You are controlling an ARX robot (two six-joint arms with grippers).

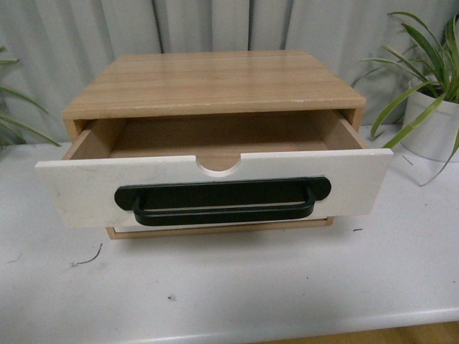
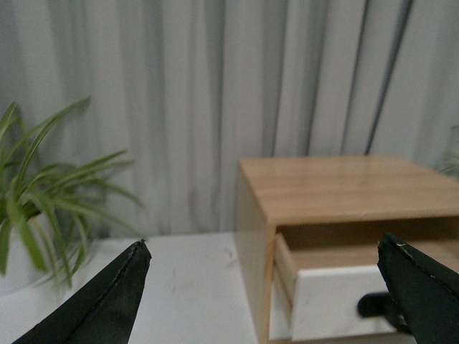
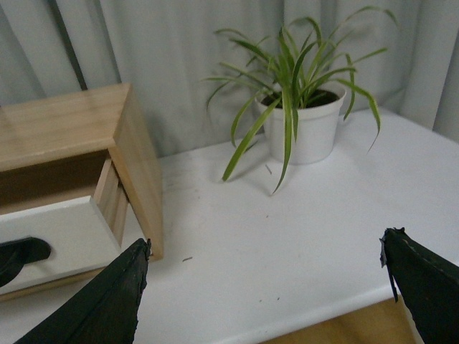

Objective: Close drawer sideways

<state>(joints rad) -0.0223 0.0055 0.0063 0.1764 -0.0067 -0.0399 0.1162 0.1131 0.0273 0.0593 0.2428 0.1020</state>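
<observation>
Grey pleated curtains (image 1: 215, 21) hang behind a white table (image 1: 251, 287) that runs the full width of the scene. At its centre stands a light wood cabinet (image 1: 215, 82), its grained top facing up.

Pulled well out of the cabinet toward the near edge of the table is the drawer (image 1: 72, 190). Its wide white front stretches past the cabinet on both sides, and its pale wood sides and floor are open to view. A thin strip of a second white front (image 1: 215, 224) shows just beneath it.

A spider plant in a white pot (image 1: 430, 129) sits on the table to the right of the cabinet, well apart from it. The leaves of another plant (image 1: 14, 115) reach in from the far left.

A long black bar handle (image 1: 222, 201) runs across the middle of the drawer front, below a half-round notch (image 1: 219, 166) cut into its top edge.

Neither arm appears in the front view. Seen from its own wrist camera, the left pincer (image 2: 263, 242) hangs off the cabinet's left side with its dark jaws spread wide and nothing between them. The right pincer (image 3: 265, 239) does the same on the cabinet's right side, above the table, with the potted plant beyond it, its jaws likewise wide apart and holding nothing. Neither touches the drawer.

A small dark twig (image 1: 86, 258) lies on the table near the drawer's left end.
</observation>
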